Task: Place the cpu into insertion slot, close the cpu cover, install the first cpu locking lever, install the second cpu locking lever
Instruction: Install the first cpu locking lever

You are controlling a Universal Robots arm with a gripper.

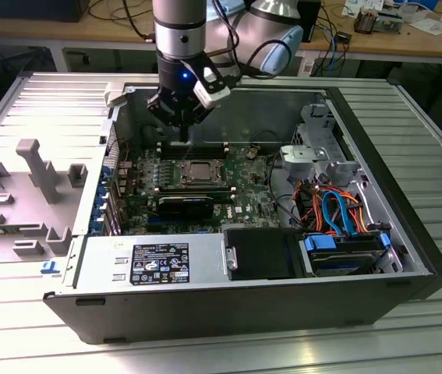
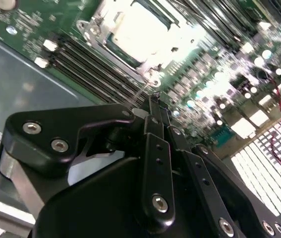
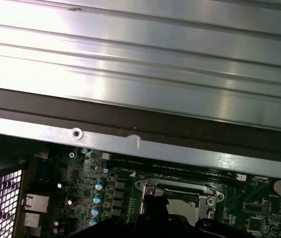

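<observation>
In the exterior view the insertion slot [image 1: 197,173] sits mid-motherboard inside the open computer case. The cpu [image 1: 199,171] lies in it, silvery-grey. In the second wrist view the cpu [image 2: 142,27] glares bright, and the cpu cover [image 2: 96,30] lies flat around it as a silver frame. My gripper [image 1: 183,137] hangs just behind the slot's far edge, fingers pressed together. Its narrow tip [image 2: 154,99] ends beside a thin wire locking lever [image 2: 141,91] at the socket's corner. Whether they touch is unclear. The first wrist view shows the slot [image 3: 177,191] just past the gripper [image 3: 152,215].
A black graphics card [image 1: 180,204] lies in front of the socket, and the power supply [image 1: 150,261] fills the near side. Drive cage [image 1: 314,152] and orange and blue cables [image 1: 337,210] stand at the exterior view's right. Memory slots [image 2: 76,62] flank the socket. A grey tray [image 1: 33,179] sits outside.
</observation>
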